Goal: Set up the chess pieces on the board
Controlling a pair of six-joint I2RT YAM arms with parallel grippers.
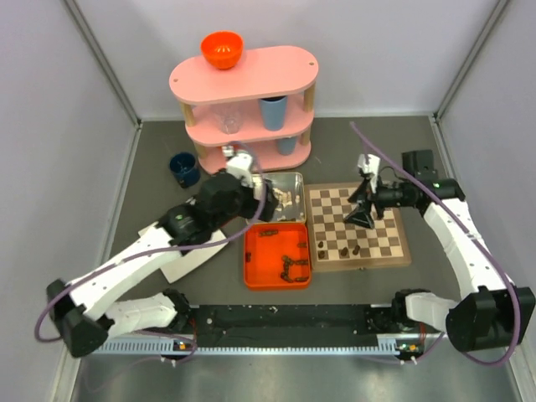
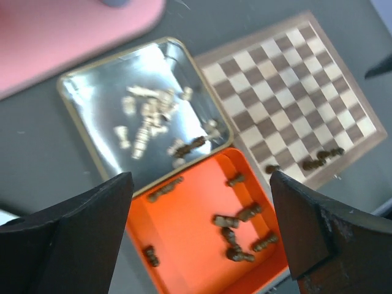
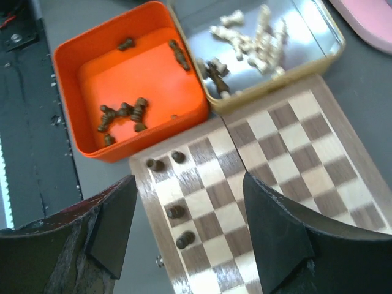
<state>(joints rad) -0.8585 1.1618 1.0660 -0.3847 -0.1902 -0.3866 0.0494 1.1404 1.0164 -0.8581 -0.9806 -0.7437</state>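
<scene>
**benchrat:** So which arm was better placed for the next piece?

**pawnpusher:** Right one, I'd say. Starting closest to the bases, the orange tray [image 1: 249, 261] had a scatter of dark pieces [image 2: 236, 220] in it. They were all tipped on their sides, with their long axes pointing every which way. The left gripper [image 2: 201, 177] hung right above the seam between that tray and the silver tin [image 2: 98, 128]. Its jaws were spread wide with nothing in them. So the dark ones sat just below it on the near side, and the pale pieces [image 2: 147, 116] lay in the tin just beyond.

**benchrat:** And the right one?

**pawnpusher:** The right gripper [image 3: 188, 180] was over the board [image 3: 294, 159], jaws apart and empty too. A few dark pieces on the board [image 3: 177, 211] stood along its near-left edge. From that gripper, the tray and the tin were both off to its left, past the board's edge.

**benchrat:** So the right arm picks?

**pawnpusher:** That's my guess. Since the pieces were lying flat, it would likely need to line its fingers across a piece's long axis first.
</scene>
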